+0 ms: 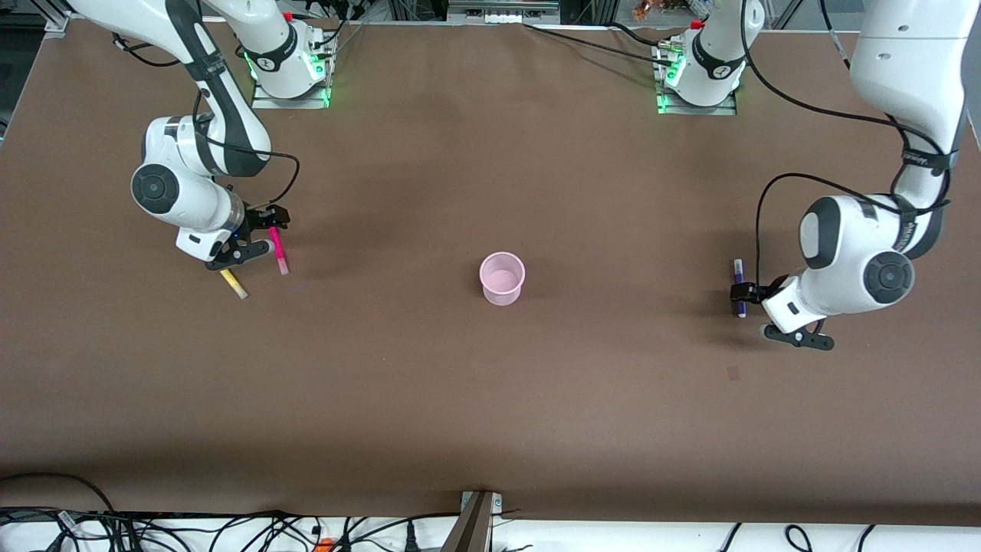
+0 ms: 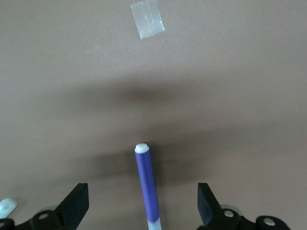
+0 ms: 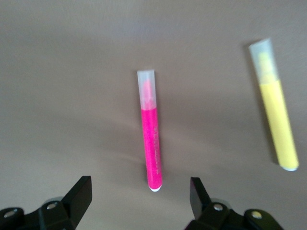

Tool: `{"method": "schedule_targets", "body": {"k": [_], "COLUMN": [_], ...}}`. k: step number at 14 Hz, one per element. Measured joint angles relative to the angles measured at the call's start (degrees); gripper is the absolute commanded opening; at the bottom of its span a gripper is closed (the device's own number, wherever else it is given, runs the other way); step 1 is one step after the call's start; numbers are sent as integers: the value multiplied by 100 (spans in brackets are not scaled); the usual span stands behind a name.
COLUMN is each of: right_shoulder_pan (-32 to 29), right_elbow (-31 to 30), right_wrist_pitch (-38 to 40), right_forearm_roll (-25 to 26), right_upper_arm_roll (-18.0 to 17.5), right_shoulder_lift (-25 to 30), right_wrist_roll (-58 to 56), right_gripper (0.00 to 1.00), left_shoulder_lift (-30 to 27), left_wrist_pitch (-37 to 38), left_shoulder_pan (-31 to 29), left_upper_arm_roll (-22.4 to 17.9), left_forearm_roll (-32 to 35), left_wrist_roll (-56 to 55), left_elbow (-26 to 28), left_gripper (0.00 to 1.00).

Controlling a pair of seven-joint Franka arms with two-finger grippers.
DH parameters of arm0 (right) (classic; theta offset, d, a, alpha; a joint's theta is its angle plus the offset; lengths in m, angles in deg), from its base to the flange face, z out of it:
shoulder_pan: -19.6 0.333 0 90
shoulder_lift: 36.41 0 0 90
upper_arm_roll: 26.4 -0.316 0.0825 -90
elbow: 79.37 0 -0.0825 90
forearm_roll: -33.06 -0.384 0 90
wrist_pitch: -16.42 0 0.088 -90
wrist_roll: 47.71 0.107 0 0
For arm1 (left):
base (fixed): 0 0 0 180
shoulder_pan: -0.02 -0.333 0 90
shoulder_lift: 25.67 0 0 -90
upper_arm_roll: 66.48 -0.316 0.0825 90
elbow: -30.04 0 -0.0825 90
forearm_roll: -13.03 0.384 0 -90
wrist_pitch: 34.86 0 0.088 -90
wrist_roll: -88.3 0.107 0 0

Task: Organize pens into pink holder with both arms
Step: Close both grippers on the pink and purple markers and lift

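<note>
The pink holder (image 1: 502, 278) stands upright mid-table. Toward the right arm's end lie a magenta pen (image 1: 277, 251) (image 3: 151, 139) and, nearer the front camera, a yellow pen (image 1: 234, 284) (image 3: 276, 115). My right gripper (image 1: 253, 238) (image 3: 140, 187) hangs open low over the magenta pen's blunt end, touching nothing. Toward the left arm's end lies a purple pen (image 1: 739, 287) (image 2: 147, 184). My left gripper (image 1: 769, 314) (image 2: 142, 194) is open astride it, with clear gaps on both sides. A pale green tip (image 2: 6, 207) peeks beside one left finger.
A small pale tape patch (image 1: 733, 373) (image 2: 147, 18) is stuck to the brown table (image 1: 490, 422), nearer the front camera than the purple pen. Cables lie along the table's front edge (image 1: 230, 529).
</note>
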Motion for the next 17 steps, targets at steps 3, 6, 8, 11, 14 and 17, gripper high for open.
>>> {"method": "schedule_targets", "body": {"k": [3,6,8,11,14,17], "right_shoulder_pan": [0,0,0,0,0,0], "right_elbow": [-189,-233,-254,-274,-275,-272], "right_wrist_pitch": [-358,-747,-936,-1013,-1021,-1025], "right_forearm_roll": [0,0,0,0,0,1], "right_upper_arm_roll": [0,0,0,0,2,2], "right_shoulder_lift": [-69,-254,-360,-409,-407,-398], "right_wrist_roll": [-38,-147,-311,-380,-388,-407], "right_gripper": [77,62,49,20,0,0], "left_shoulder_lift": [142,239,289,327,342,340], "left_wrist_pitch": [-206,-445,-512,-516,-517,-517], "left_shoulder_pan": [-12,-34,-43,-44,-55,-61], "left_upper_arm_roll": [-5,-6,-6,-6,-21,-21], "left_forearm_roll": [0,0,0,0,7,7], "left_wrist_roll": [-28,-68,-77,-89,-91,-90], "left_elbow": [86,89,89,93,96,94], "left_gripper": [82,76,52,30,0,0]}}
